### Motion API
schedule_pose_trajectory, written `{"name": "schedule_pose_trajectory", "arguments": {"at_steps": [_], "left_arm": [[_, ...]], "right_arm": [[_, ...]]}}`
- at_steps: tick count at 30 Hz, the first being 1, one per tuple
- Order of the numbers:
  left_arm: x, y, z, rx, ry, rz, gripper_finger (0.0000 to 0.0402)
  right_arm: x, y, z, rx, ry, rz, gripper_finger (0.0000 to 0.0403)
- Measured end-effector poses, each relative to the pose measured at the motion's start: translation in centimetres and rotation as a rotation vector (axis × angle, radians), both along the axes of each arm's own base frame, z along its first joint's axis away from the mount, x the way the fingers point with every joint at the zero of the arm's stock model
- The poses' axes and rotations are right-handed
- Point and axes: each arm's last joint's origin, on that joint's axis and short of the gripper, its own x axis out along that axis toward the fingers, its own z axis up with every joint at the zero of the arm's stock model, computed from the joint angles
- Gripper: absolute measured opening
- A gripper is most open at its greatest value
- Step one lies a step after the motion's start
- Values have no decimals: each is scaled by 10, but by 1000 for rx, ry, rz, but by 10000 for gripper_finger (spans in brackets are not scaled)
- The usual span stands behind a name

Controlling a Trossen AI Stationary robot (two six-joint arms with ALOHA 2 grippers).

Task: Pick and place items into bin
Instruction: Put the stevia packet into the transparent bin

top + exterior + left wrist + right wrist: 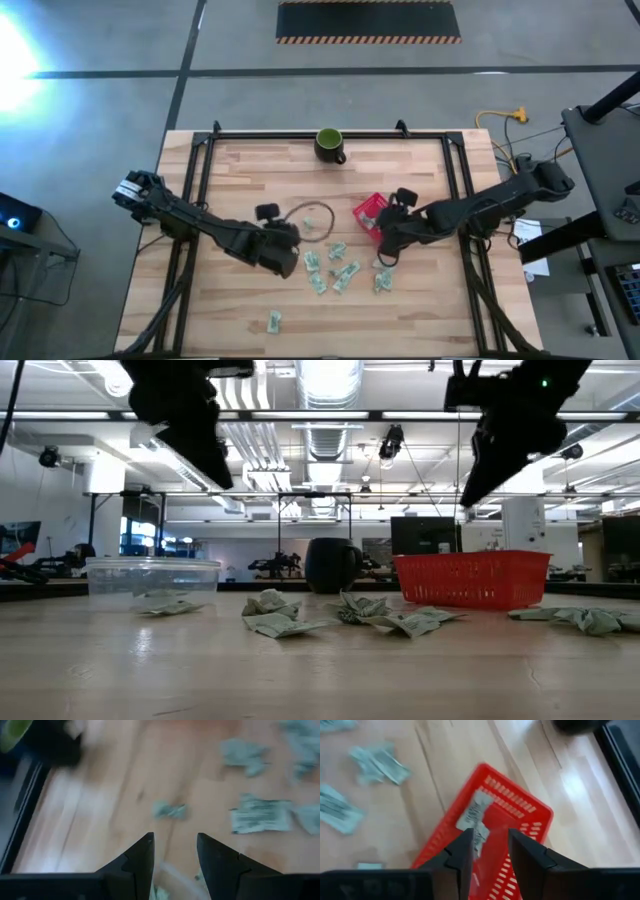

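Above red bin point(490, 825), right gripper point(490, 842) jaws parted, empty, packet point(474, 817) just below.

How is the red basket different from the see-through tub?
The red basket is bright red with walls full of little holes; the see-through tub is clear plastic with smooth walls. The basket looks boxy with straight sides, while the tub is round-cornered and lower. The basket is on the table's right side, the tub left of the middle. Both sit on the wooden table.
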Motion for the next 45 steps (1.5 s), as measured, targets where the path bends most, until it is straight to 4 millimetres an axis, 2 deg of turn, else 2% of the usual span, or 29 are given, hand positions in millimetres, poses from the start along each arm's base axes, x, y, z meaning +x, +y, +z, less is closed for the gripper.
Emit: {"name": "schedule_pose_trajectory", "arguments": {"at_steps": [3,7,13,20,26,31,40,45], "left_arm": [[7,2,-2,10,56,-191,132],[13,20,-5,-10,121,-286,132],[24,66,-6,-205,131,-296,132],[30,120,-3,-206,78,-224,132],[32,157,-15,-439,63,-231,132],[37,166,-25,-475,73,-220,132],[50,170,-61,-548,150,-223,132],[52,170,-72,-567,178,-230,132]], "right_arm": [[-3,0,13,48,-36,34,106],[-10,2,26,145,-77,80,98],[-16,5,33,259,-113,76,86],[-19,20,29,280,-96,111,77],[-17,32,22,282,-82,143,75],[-16,35,19,283,-74,146,76],[-15,35,19,266,-96,135,68],[-15,35,19,269,-97,130,68]]}}
